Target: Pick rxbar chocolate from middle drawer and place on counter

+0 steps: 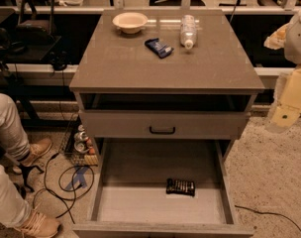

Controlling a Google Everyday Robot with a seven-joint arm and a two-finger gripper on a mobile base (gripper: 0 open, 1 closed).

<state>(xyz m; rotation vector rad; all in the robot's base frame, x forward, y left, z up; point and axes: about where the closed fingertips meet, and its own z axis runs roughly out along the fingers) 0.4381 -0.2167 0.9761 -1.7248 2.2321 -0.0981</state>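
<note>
The rxbar chocolate [180, 186], a dark wrapper with pale markings, lies flat on the floor of the pulled-out middle drawer [135, 205], right of its middle. The counter [125, 66] is the grey-brown top of the cabinet above. My cream-coloured gripper shows at the right edge, beside the cabinet at the height of the counter's edge. It is well above and right of the open drawer. My gripper is open.
On the counter stand a pale bowl [130, 21], a blue wrapped packet [159, 47] and a plastic bottle [188, 30] on its side. A closed drawer front with a black handle [162, 130] sits above the open drawer. A person's legs and shoes [34, 151] and cables [66, 180] are at the left.
</note>
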